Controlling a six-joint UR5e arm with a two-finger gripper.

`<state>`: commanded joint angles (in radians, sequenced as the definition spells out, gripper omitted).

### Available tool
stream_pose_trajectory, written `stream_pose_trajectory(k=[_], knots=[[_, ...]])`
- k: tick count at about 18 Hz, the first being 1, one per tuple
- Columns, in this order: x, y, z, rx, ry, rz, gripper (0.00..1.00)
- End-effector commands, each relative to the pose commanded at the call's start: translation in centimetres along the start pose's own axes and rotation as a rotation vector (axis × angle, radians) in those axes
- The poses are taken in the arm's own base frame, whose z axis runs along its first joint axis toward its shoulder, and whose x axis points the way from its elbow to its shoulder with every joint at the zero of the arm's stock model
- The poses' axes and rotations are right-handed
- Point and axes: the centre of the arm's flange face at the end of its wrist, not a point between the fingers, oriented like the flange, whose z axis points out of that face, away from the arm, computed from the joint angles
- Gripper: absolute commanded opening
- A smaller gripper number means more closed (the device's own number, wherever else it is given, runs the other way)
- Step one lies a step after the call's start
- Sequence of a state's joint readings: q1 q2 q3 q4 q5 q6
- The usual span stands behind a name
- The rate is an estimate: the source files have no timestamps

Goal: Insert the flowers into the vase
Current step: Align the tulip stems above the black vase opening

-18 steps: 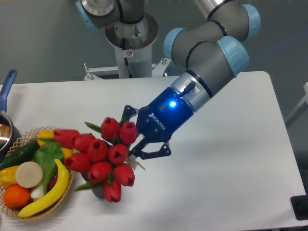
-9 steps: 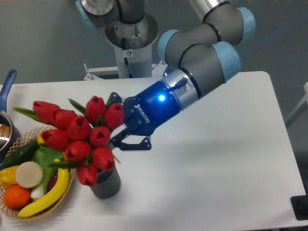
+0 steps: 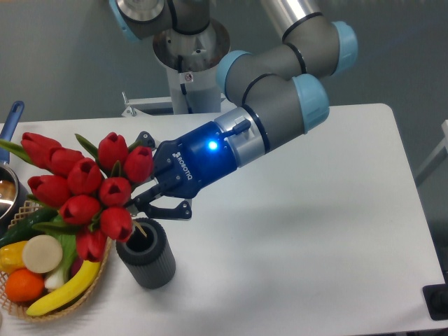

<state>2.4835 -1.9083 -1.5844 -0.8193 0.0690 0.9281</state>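
The flowers (image 3: 84,189) are hanging in the air in the gripper (image 3: 143,205), whose fingers are closing on the stems, buds spreading up and left over the wicker basket (image 3: 42,308). The bunch's long axis is lying nearly flat, stem ends pointing right. The vase (image 3: 147,255) is standing upright on the white table (image 3: 315,245), just below the gripper, its hole unfilled; I judge tilting upright is needed.

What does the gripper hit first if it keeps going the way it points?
The gripper points left, almost level. Past the flowers it holds, probably nothing; the basket of toy fruit and the vase sit below that line. Depth unclear.
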Motion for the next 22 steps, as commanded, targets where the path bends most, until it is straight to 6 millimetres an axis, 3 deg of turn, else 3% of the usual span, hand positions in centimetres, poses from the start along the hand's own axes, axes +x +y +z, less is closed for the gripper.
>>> stream_pose_trajectory(k=[8, 13, 17, 22], knots=[[-1.0, 3.0, -1.3, -0.004, -0.025, 0.098, 0.16], [-1.3, 3.5, -2.6, 0.001, -0.046, 0.089, 0.17], [-1.0, 5.2, -2.8, 0.002, -0.048, 0.066, 0.18], [-0.7, 5.3, -2.3, -0.001, -0.041, 0.065, 0.19]])
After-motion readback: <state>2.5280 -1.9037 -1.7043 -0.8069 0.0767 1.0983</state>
